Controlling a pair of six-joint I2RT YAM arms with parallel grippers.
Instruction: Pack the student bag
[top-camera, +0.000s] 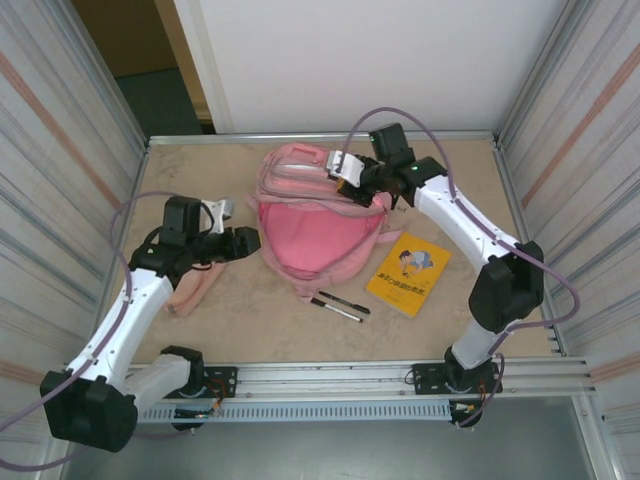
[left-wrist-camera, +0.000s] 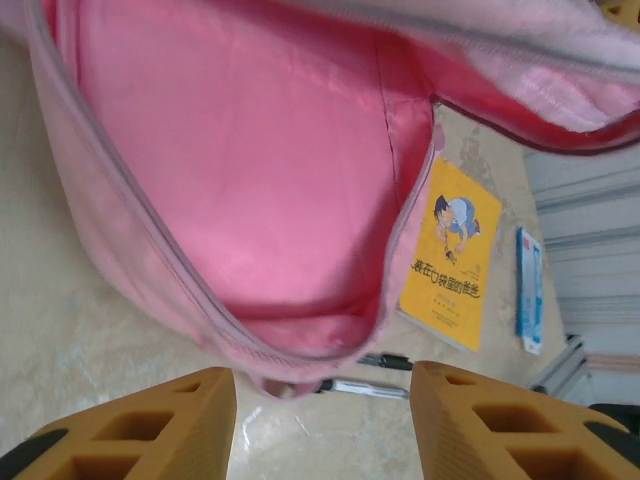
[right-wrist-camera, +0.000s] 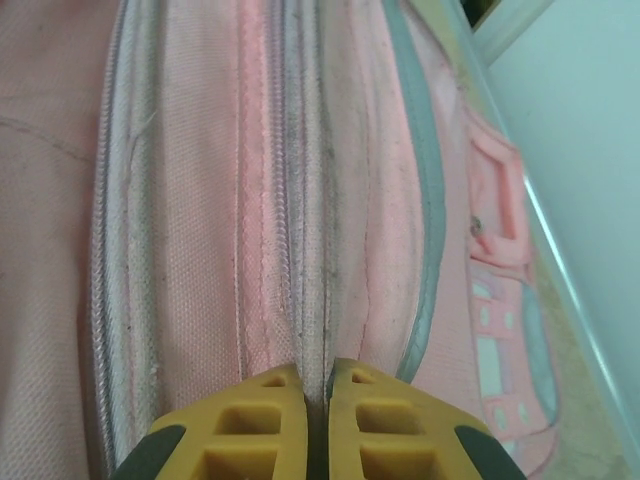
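Large soft pink fabric backpack (top-camera: 320, 240) lies mid-counter (top-camera: 250, 320), mouth gaping. Right tool (right-wrist-camera: 318, 385) is clamped tight on its zipper seam at the bag's 1 o'clock. Left tool (left-wrist-camera: 322, 375) sits at the bag's 9 o'clock, jaws half apart, empty.

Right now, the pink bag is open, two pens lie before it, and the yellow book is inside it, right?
Not quite: the yellow book lies on the table beside the student bag, not inside it, as the top external view shows. The rest holds.
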